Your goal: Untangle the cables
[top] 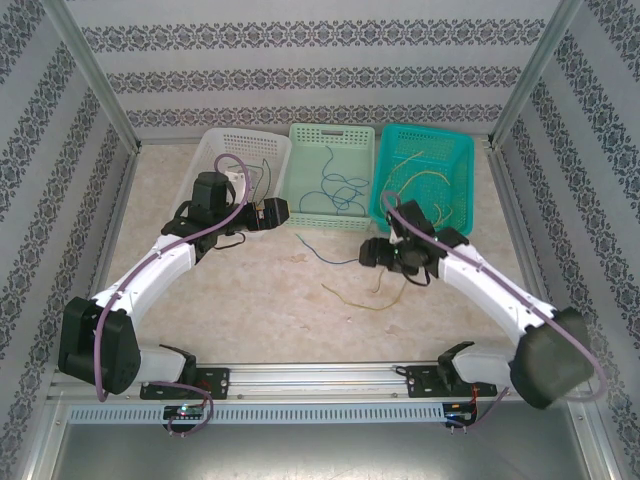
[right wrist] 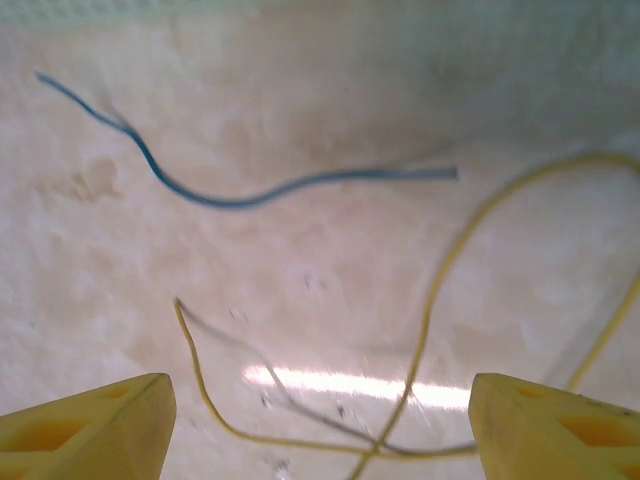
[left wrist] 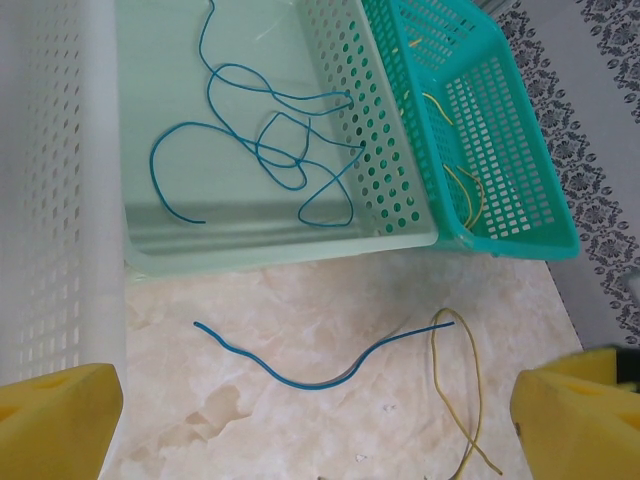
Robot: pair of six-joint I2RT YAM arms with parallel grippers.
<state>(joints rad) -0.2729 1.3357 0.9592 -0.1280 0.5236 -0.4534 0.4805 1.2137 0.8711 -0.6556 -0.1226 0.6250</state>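
Top external view, blue cable [top: 322,255] beside yellow cable [top: 362,303], marble-patterned table [top: 250,310]

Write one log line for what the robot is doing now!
left gripper: open, empty | right gripper: open, over yellow cable | blue cable: loose on table

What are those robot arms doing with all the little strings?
Two robot arms are sorting thin cables by color. Blue cables lie in the pale green basket and yellow cables in the teal basket. One blue cable and one yellow cable lie loose on the table. The right gripper hovers open just above the yellow one. The left gripper is open too, near the baskets, holding nothing.
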